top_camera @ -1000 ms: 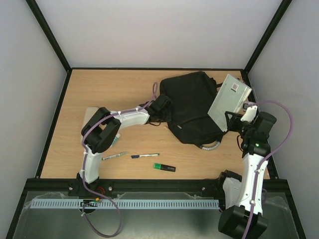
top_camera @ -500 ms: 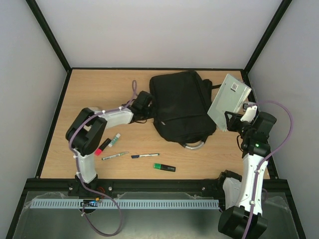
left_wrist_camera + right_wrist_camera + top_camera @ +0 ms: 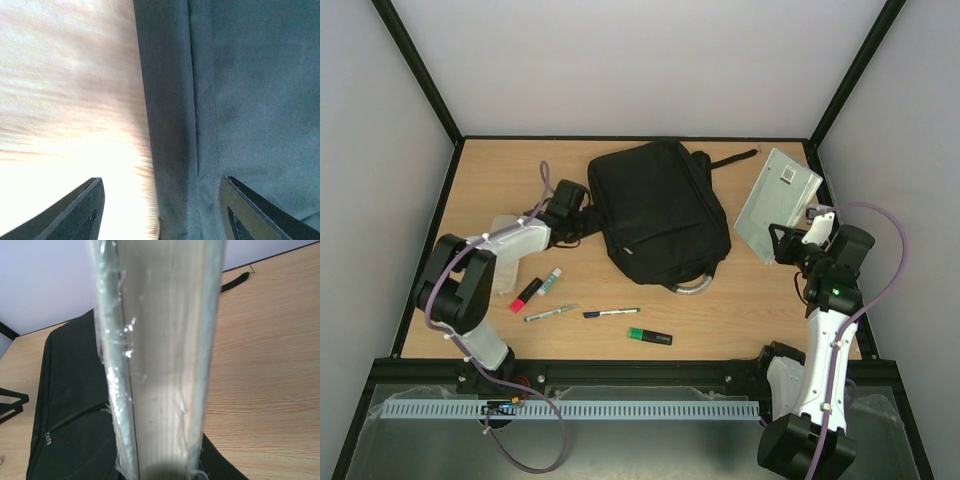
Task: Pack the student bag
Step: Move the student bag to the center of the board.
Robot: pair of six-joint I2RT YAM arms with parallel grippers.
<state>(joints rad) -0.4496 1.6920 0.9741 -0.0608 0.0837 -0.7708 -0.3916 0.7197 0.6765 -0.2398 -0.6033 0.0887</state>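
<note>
The student bag (image 3: 660, 210) lies flat in the middle of the desk (image 3: 500, 170). Its zip looks shut & we can't see inside, so we think nothing is packed yet. The left jaws are open w/ the bag's left edge between them, not pinched. The right jaws grip a wrapped book (image 3: 778, 195), held up just right of the bag. Our tip: open the zip wide 1st, then slide the book in flat. Pens (image 3: 611, 313) lie nearer us.

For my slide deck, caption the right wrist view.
Plastic-wrapped book seen edge-on up close, black backpack on the wooden table behind.
</note>
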